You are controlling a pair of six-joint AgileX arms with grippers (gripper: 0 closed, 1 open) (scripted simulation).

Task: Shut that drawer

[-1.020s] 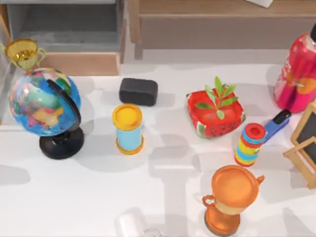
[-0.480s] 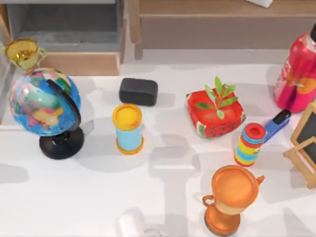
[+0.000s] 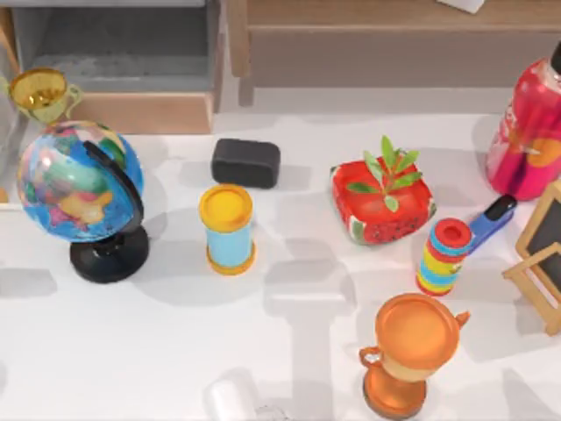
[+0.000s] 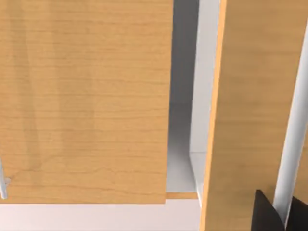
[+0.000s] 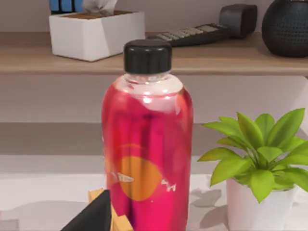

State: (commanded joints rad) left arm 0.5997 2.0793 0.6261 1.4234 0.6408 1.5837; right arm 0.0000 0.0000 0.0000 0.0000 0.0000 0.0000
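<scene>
The drawer ran off the top view's upper edge, its back wall unseen, and the gold trophy and globe covered part of its tan front board. The pink bottle and small easel were cut by the right edge. In the left wrist view the dark tips of both fingers showed at the frame's edge, just in front of a wooden panel, with the silver bar handle between them.

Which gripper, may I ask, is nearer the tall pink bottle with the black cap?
Right: the right gripper is close before the bottle; the left gripper faces light wooden boards.
</scene>
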